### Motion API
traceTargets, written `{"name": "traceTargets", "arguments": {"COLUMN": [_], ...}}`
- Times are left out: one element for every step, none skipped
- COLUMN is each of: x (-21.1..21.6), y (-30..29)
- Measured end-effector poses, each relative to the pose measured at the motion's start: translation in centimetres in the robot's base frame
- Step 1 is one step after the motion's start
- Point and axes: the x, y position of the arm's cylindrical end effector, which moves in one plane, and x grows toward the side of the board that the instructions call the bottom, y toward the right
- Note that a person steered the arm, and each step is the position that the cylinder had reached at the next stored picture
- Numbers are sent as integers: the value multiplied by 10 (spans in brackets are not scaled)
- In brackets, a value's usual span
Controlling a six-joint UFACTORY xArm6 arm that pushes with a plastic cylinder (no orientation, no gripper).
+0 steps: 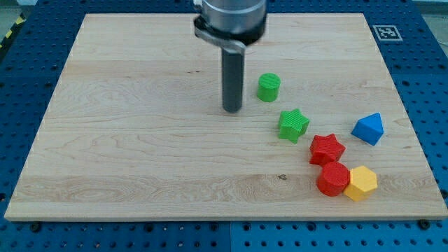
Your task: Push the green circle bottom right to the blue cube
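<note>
The green circle (268,87), a short green cylinder, stands on the wooden board right of centre. The blue cube (369,129) lies near the board's right edge, lower and to the right of the circle. My tip (232,110) rests on the board just left of and slightly below the green circle, with a small gap between them. The dark rod rises from the tip to the arm's grey mount at the view's top.
A green star (293,125) lies below and right of the circle, between it and the blue cube. A red star (327,148), a red cylinder (333,179) and a yellow hexagon (360,183) cluster at the lower right. The board (140,140) sits on a blue perforated table.
</note>
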Motion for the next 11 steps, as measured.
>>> {"name": "traceTargets", "arguments": {"x": [-2,-18,-19,-21,-39,-65,-88,-115,-144,-164,-166], "y": [36,65,73,59,45,45,45,45,45,45,44]}}
